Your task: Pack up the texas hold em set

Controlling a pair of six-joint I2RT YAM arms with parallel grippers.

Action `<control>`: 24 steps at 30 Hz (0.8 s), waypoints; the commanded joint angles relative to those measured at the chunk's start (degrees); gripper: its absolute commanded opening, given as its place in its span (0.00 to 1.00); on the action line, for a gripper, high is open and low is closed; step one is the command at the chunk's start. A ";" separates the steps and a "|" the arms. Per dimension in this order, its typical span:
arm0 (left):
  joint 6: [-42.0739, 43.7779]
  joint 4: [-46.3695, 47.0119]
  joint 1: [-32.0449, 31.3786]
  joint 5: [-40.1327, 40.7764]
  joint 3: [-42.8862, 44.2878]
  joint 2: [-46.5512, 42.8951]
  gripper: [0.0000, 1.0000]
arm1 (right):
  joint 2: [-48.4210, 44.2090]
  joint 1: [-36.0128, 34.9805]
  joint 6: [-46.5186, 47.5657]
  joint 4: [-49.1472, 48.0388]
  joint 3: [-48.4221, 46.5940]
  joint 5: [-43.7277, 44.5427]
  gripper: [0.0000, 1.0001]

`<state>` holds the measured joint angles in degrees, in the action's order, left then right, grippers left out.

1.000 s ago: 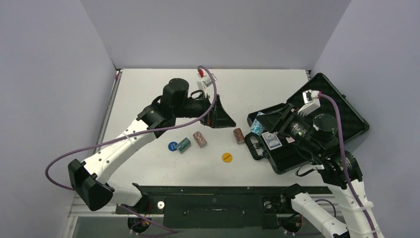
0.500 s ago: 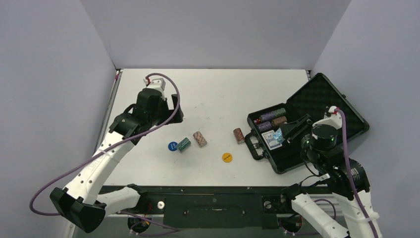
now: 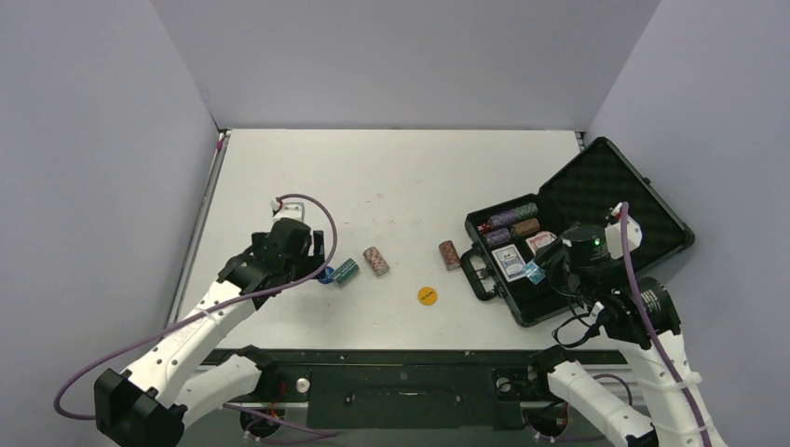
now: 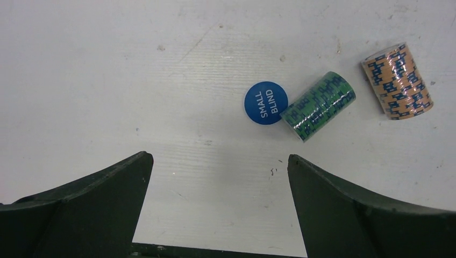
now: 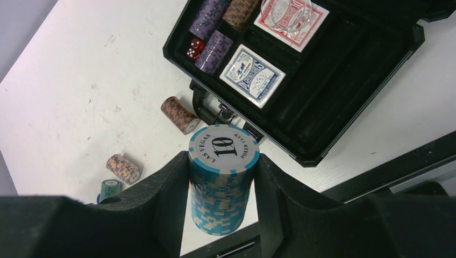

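Note:
The black case (image 3: 610, 191) lies open at the right, holding purple and brown chip stacks (image 3: 515, 221), red dice (image 5: 194, 48), a blue card deck (image 5: 251, 75) and a red deck (image 5: 290, 16). My right gripper (image 5: 223, 161) is shut on a light-blue chip stack (image 5: 223, 183), held above the case's near front edge. On the table lie a blue disc (image 4: 265, 102), a green stack (image 4: 318, 106), a peach stack (image 4: 397, 81), a brown stack (image 3: 450, 254) and a yellow disc (image 3: 428, 295). My left gripper (image 4: 215, 158) stands open and empty, just short of the blue disc.
The case's handle (image 3: 473, 270) sticks out toward the brown stack. Grey walls close in the table on the left, back and right. A black rail (image 3: 410, 358) runs along the near edge between the arm bases.
The left arm has swung back from the table's middle and come down near the blue disc. The right gripper has carried the light-blue stack from over the case's left edge toward its near edge.

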<state>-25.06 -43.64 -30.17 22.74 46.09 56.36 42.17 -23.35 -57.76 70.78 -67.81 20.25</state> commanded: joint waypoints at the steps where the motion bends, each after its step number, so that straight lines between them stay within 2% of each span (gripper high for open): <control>1: 0.67 3.95 -1.04 5.48 1.26 -2.87 0.96 | -0.47 -0.38 -4.52 -0.97 0.48 1.69 0.00; 6: -0.11 3.29 -3.75 16.09 0.86 -9.07 0.96 | 2.80 -0.38 -6.78 2.04 2.56 1.83 0.00; 11: 0.98 4.74 -4.71 18.66 -0.51 -13.85 0.96 | 5.88 -0.30 -8.35 -0.84 7.59 -2.46 0.00; 15: 0.89 4.70 -5.80 19.06 -0.64 -14.62 0.96 | 5.98 1.07 -8.66 -3.84 11.11 0.61 0.00; 17: 0.77 4.77 -6.34 19.73 -0.60 -14.42 0.96 | 6.64 4.44 -6.33 -5.15 13.22 -0.17 0.00; 23: 0.51 4.58 -7.30 20.55 -0.59 -14.89 0.96 | 8.46 21.88 3.63 -10.17 17.97 -7.38 0.00; 24: 0.57 4.74 -7.47 20.57 -0.68 -15.02 0.96 | 8.81 22.53 4.28 -10.68 18.39 -8.00 0.00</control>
<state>-24.77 -40.91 -36.84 41.25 45.25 42.26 50.09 -6.37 -59.59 66.02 -50.04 14.76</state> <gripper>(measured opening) 0.965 0.393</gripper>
